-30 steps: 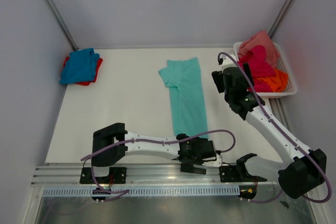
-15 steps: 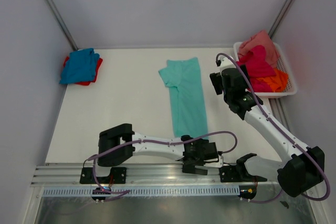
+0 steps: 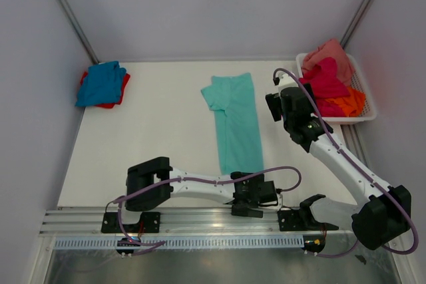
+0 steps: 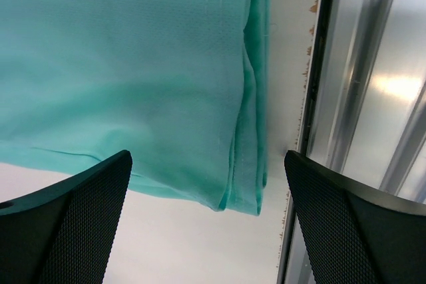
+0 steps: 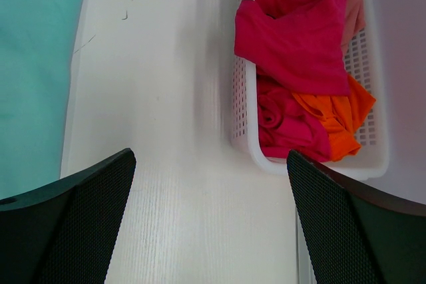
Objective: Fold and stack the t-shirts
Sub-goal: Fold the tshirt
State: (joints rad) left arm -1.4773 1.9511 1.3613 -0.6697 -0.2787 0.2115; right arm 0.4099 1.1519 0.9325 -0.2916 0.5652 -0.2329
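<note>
Left tool edged right; mint-teal t-shirt lies lengthwise near-to-far, hem nearest.

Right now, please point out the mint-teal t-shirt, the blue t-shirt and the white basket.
mint-teal t-shirt (image 3: 236, 124), top external view, middle of its body
blue t-shirt (image 3: 100, 83), top external view, its centre
white basket (image 5: 241, 104), right wrist view, left mesh wall

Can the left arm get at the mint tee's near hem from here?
Probably yes. The left gripper is open right at the near hem of the mint tee, and nothing lies between its fingers and the cloth.
</note>
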